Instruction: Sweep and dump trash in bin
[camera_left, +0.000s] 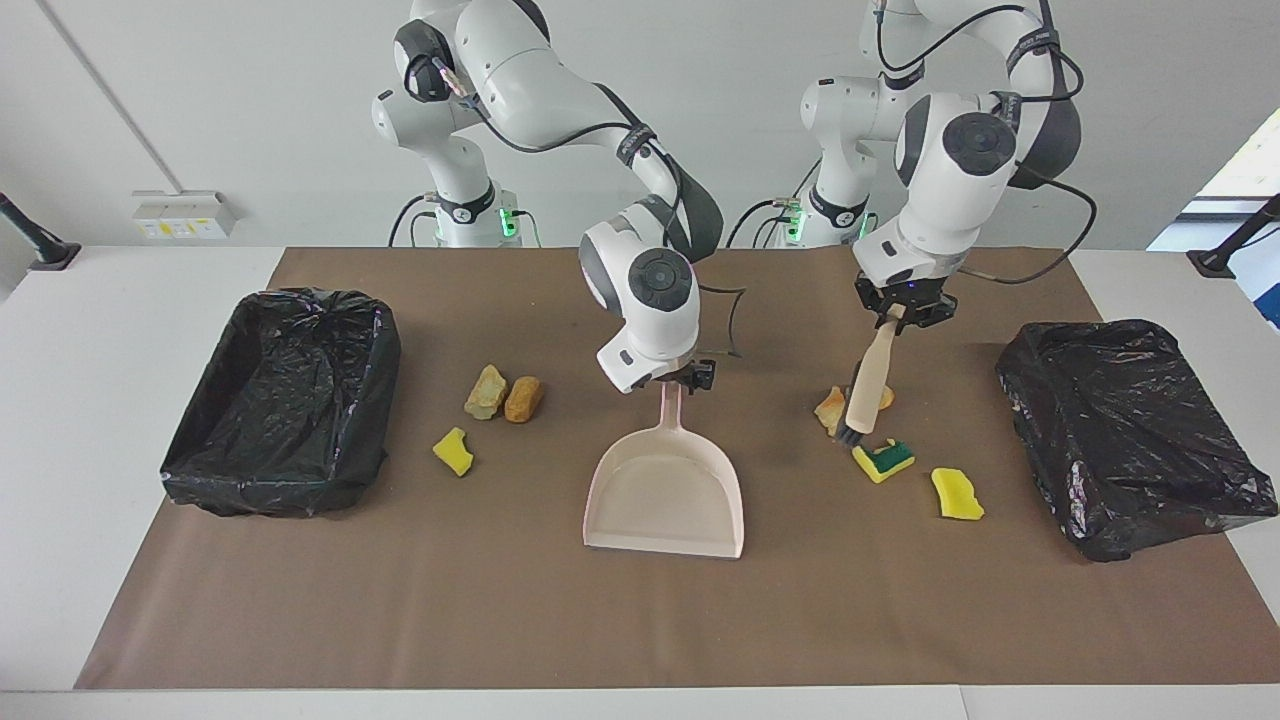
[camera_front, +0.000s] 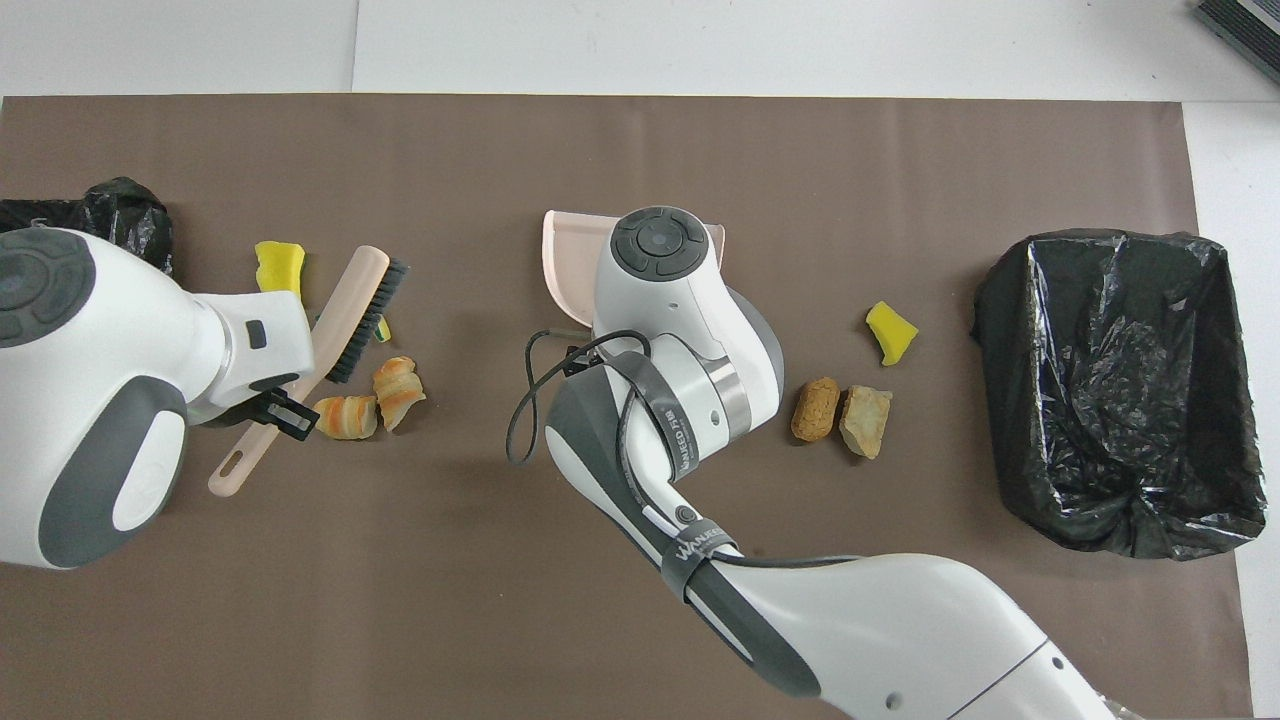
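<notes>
Left gripper (camera_left: 905, 312) clamps the brush (camera_left: 866, 385) (right gripper (camera_left: 690, 378) at dustpan (camera_left: 665, 495) handle, grip unclear): keep bristles flat, sweep trash (camera_left: 831, 408) panward.

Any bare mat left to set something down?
Yes: the strip of mat farther from the robots than the dustpan, running between both bins. Crowded around the brush, where four scraps cluster.

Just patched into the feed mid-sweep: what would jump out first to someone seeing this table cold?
The two arms with their tools: the left gripper holds a brush up above croissant pieces and a green-backed sponge at the left arm's end. The right gripper is at the handle of the beige dustpan mid-table. A black-lined bin sits at each end of the brown mat.
</notes>
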